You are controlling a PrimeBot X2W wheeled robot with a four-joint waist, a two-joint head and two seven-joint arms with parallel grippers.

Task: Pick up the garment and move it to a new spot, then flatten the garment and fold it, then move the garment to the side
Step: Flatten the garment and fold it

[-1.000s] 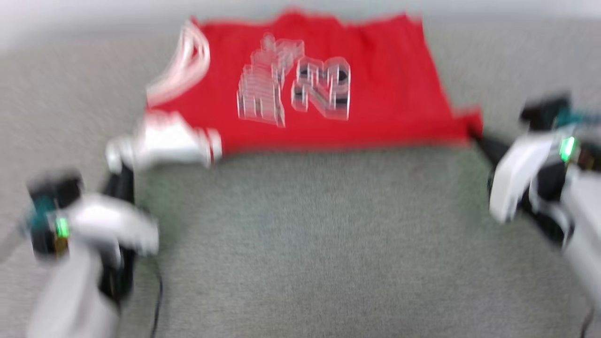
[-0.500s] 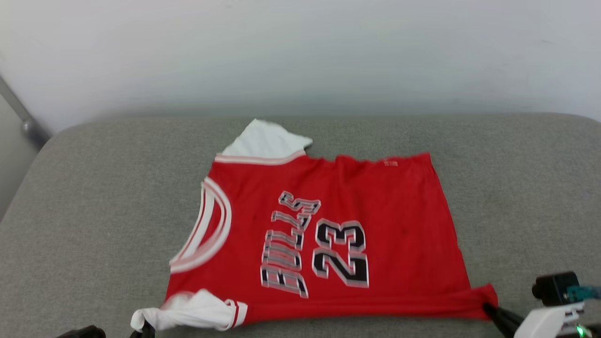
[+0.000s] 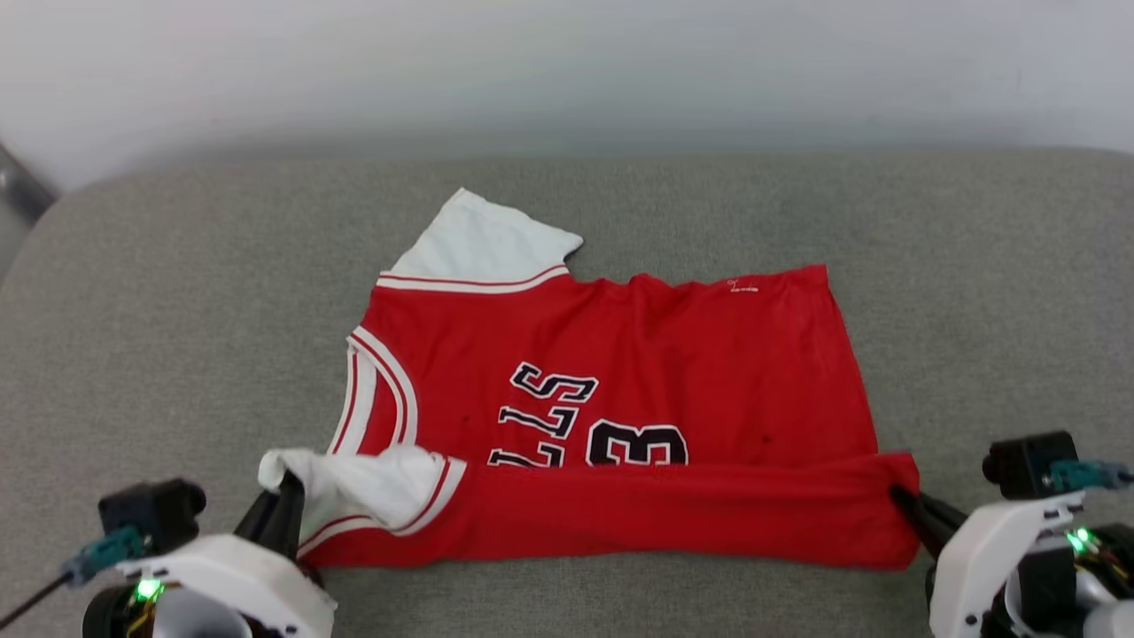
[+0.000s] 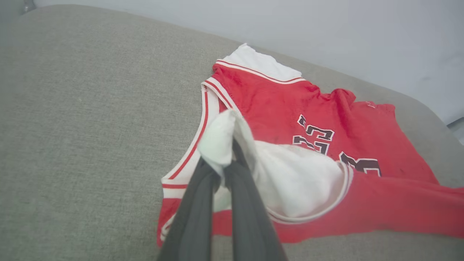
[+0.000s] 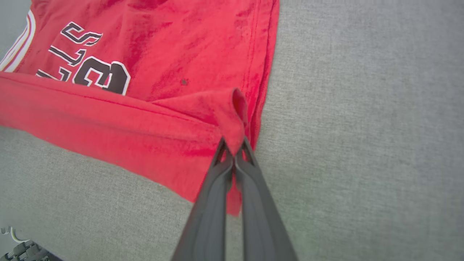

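The garment, a red jersey with white sleeves, striped trim and black lettering, lies spread on a grey cushion. Its near edge is lifted and doubled over the chest, covering the lower half of the letters and numbers. My left gripper is shut on the near white sleeve at the garment's left end. My right gripper is shut on the red hem corner at its right end. The far white sleeve lies flat near the cushion's back.
A pale wall runs behind the grey cushion. The cushion's rounded left corner falls away beside a grey metal bar. Bare grey fabric surrounds the garment on every side.
The camera has tilted between frames. Both grippers have carried the garment's near edge up and over the chest, so the fold now hides the lower part of the letters and numbers.
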